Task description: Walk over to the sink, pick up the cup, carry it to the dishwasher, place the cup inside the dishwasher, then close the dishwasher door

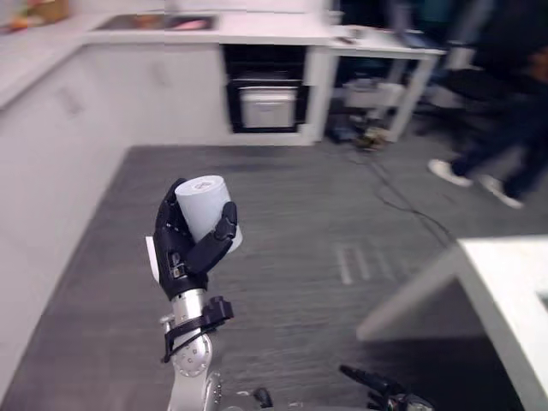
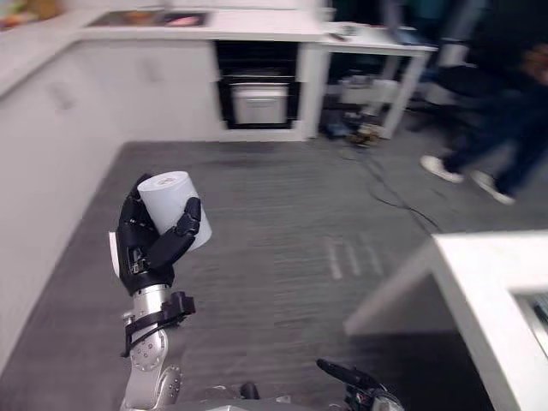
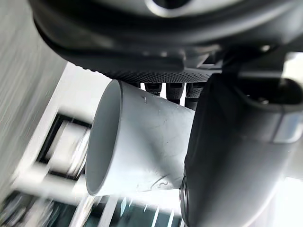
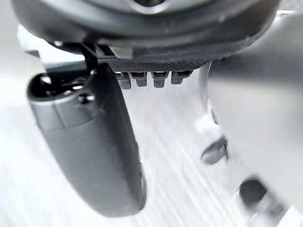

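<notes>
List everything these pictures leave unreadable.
White cylindrical cup: eye views, lower half hidden by the dark left hand.
Dark right hand: left eye view, cut off by the bottom edge.
Person in dark trousers: blurred, cut by the right edge.
Dark appliance bay under the white counter: too far, blurred inside.

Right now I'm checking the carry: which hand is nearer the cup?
Left. The left hand is curled round the cup; the right hand hangs low, apart from it.

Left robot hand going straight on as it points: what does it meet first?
The left robot hand, shut on the white cylindrical cup, looks free over grey floor; first in line are probably the white cabinets and counter ahead, depth unclear.
</notes>
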Tool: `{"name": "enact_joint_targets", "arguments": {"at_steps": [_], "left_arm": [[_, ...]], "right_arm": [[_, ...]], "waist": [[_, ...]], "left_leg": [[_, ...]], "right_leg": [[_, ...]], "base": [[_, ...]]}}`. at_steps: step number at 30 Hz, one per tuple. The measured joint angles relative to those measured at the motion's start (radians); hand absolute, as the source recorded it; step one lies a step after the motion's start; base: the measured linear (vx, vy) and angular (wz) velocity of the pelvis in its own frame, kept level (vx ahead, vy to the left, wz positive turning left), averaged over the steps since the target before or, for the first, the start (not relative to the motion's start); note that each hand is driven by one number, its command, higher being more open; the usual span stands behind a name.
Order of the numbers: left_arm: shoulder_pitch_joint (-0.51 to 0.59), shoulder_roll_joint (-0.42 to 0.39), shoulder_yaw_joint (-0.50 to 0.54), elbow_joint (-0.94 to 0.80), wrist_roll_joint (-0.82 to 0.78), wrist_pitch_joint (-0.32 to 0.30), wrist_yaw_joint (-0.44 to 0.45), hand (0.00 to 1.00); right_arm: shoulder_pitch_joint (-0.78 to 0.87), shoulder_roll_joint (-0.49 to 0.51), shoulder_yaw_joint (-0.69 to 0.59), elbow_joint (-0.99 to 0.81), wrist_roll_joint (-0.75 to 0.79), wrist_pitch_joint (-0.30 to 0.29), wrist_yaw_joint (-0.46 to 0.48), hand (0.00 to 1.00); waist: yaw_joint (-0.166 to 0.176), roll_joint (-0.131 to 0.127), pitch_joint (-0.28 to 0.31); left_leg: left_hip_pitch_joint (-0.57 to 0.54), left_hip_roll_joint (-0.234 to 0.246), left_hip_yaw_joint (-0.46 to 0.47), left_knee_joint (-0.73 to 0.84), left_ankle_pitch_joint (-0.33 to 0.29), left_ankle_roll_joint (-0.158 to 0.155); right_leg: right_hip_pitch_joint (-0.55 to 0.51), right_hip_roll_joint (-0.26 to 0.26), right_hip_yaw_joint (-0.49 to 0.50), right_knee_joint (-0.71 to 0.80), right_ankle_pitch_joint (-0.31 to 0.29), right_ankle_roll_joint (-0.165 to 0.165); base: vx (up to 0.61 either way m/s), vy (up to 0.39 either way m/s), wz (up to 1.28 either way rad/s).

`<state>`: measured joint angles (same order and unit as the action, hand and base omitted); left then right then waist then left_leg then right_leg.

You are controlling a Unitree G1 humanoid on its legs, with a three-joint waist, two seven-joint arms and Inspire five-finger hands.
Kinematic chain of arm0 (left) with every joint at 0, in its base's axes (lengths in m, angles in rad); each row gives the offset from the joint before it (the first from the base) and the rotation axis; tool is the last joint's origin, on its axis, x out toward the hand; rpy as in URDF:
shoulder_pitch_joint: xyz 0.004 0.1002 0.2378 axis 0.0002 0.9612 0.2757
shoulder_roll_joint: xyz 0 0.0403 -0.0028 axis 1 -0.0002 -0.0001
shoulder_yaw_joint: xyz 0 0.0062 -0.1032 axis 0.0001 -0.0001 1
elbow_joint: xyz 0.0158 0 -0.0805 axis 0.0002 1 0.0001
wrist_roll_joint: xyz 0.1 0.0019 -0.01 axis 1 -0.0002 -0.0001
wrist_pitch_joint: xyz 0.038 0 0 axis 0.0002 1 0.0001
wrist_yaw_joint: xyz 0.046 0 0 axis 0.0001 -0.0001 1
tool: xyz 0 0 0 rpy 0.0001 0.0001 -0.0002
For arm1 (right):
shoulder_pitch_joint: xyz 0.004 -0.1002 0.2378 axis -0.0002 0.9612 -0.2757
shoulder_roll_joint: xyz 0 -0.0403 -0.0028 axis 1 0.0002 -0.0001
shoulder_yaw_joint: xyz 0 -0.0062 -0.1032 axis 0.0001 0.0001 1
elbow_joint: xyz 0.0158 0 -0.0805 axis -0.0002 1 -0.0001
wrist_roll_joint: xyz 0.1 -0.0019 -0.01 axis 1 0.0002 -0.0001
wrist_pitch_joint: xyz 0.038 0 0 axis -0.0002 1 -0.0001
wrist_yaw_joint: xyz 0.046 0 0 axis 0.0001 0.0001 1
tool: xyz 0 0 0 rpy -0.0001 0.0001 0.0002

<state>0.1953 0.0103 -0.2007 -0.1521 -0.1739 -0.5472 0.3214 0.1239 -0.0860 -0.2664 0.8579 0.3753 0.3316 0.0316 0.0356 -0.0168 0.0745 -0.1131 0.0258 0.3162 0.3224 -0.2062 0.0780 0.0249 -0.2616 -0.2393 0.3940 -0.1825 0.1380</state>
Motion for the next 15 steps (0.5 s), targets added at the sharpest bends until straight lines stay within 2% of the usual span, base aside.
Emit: {"name": "enact_joint_targets", "arguments": {"at_steps": [1,2,3,4,5,6,7,8,9,11,15], "left_arm": [[-0.001,0.003,-0.006,0.006,0.001,0.001,0.001,0.00],[0.001,0.001,-0.012,0.007,0.009,0.001,0.013,0.00],[0.000,0.006,-0.030,0.004,0.023,-0.001,0.032,0.00],[-0.003,0.009,-0.040,0.004,0.040,-0.002,0.039,0.00],[-0.014,0.011,-0.065,0.002,0.063,-0.002,0.049,0.00],[-0.023,0.011,-0.087,0.002,0.078,-0.002,0.050,0.00],[-0.026,0.011,-0.097,0.002,0.079,-0.002,0.049,0.00],[-0.029,0.011,-0.107,0.002,0.079,-0.001,0.049,0.00],[-0.029,0.008,-0.107,0.005,0.080,0.000,0.049,0.00],[-0.025,0.005,-0.111,0.002,0.081,0.029,0.051,0.00],[-0.024,-0.001,-0.106,0.026,0.089,0.045,0.045,0.00]], "right_arm": [[0.003,0.006,0.001,-0.001,0.016,0.000,-0.004,1.00],[0.004,0.007,0.023,-0.009,0.018,-0.005,-0.010,1.00],[0.008,0.007,0.040,-0.019,0.021,-0.009,-0.007,1.00],[0.010,0.010,0.045,-0.021,0.025,-0.009,-0.006,1.00],[0.011,0.018,0.065,-0.024,0.025,-0.010,-0.007,1.00],[0.011,0.021,0.088,-0.025,0.025,-0.009,-0.008,1.00],[0.010,0.022,0.098,-0.025,0.025,-0.008,-0.009,1.00],[0.009,0.024,0.120,-0.026,0.025,0.000,-0.014,1.00],[0.008,0.023,0.131,-0.026,0.025,0.003,-0.019,1.00],[0.005,0.022,0.167,-0.026,0.027,0.036,-0.016,1.00],[-0.009,0.034,0.203,-0.018,0.052,0.064,-0.026,1.00]], "waist": [[0.004,-0.009,-0.007],[0.014,-0.004,-0.015],[0.016,0.010,-0.036],[0.015,0.012,-0.048],[0.015,-0.001,-0.064],[0.014,-0.001,-0.067],[0.014,-0.005,-0.070],[0.016,-0.022,-0.081],[0.019,-0.023,-0.083],[0.036,-0.002,-0.098],[0.042,0.020,-0.111]], "left_leg": [[0.018,-0.029,-0.024,-0.027,0.009,0.008],[0.048,-0.052,-0.067,-0.061,0.024,0.018],[0.057,-0.056,-0.113,-0.089,0.032,0.011],[0.059,-0.056,-0.137,-0.101,0.038,0.006],[0.070,-0.056,-0.176,-0.116,0.046,-0.004],[0.083,-0.060,-0.216,-0.120,0.046,-0.014],[0.087,-0.062,-0.235,-0.120,0.044,-0.021],[0.096,-0.066,-0.258,-0.120,0.033,-0.038],[0.103,-0.067,-0.268,-0.119,0.027,-0.048],[0.125,-0.037,-0.278,-0.123,0.018,-0.103],[0.158,-0.014,-0.275,-0.157,0.019,-0.113]], "right_leg": [[-0.011,0.003,0.035,-0.016,-0.006,0.007],[-0.039,0.046,0.080,-0.040,-0.010,0.011],[-0.084,0.091,0.096,-0.053,-0.011,0.011],[-0.108,0.110,0.097,-0.060,-0.010,0.009],[-0.136,0.133,0.094,-0.082,0.000,-0.007],[-0.141,0.143,0.088,-0.127,0.021,-0.032],[-0.138,0.145,0.078,-0.165,0.041,-0.040],[-0.124,0.145,0.061,-0.244,0.123,-0.059],[-0.117,0.144,0.050,-0.256,0.154,-0.071],[-0.050,0.169,0.009,-0.311,0.155,-0.085],[0.002,0.195,-0.014,-0.361,0.149,-0.096]], "base": [[0.27,-0.038,1.75],[0.21,0.018,1.22],[0.22,0.005,1.08],[0.28,-0.033,1.10],[0.34,-0.076,1.14],[0.34,-0.097,1.12],[0.32,-0.133,1.01],[0.23,-0.128,0.69],[0.29,-0.172,0.71],[0.32,-0.200,0.44],[0.18,-0.114,0.18]]}}
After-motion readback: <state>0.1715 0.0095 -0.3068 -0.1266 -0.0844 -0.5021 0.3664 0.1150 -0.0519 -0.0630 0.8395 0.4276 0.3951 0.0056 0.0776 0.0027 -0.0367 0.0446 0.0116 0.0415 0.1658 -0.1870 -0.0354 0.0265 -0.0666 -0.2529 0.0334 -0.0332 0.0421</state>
